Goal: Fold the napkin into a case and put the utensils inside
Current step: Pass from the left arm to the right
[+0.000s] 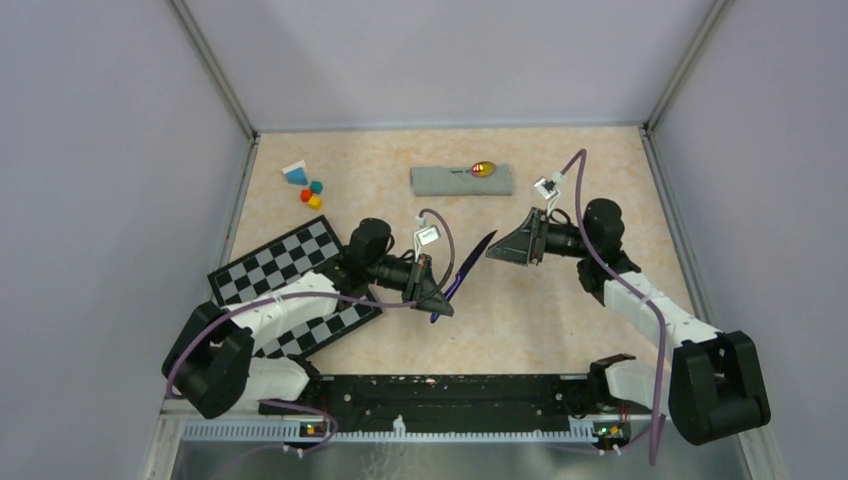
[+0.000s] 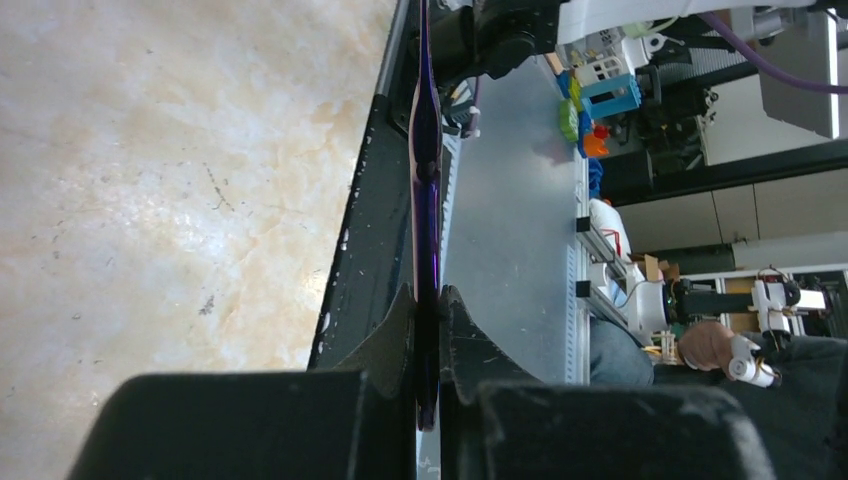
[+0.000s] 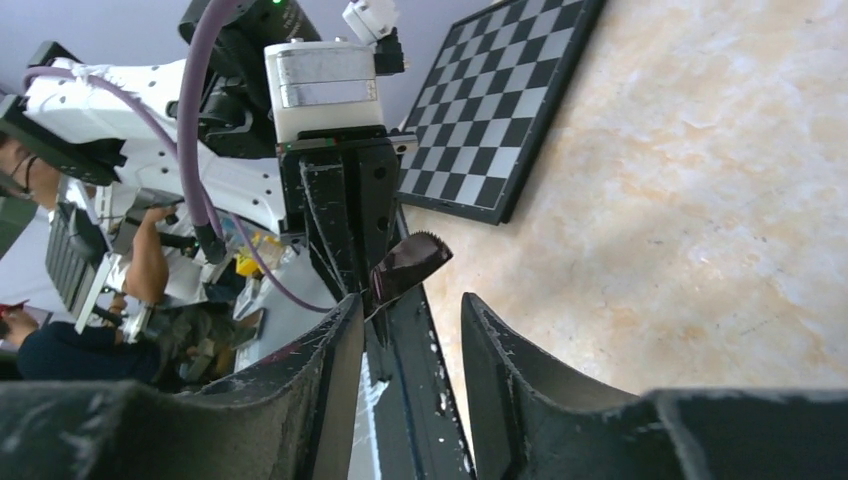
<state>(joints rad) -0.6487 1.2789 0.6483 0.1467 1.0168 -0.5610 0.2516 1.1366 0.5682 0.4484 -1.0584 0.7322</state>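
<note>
With the left gripper (image 1: 438, 296) clamped on the knife (image 1: 468, 262) at mid-frame and the right gripper (image 1: 497, 250) parted, carry it level to the case (image 1: 440, 182) at upper centre, sliding it beside the spoon (image 1: 483, 168).

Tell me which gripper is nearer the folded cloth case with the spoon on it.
Right. The right gripper hangs open just on the near side of the case, below its right end. The left gripper, shut on the dark utensil, sits farther back from it.
</note>
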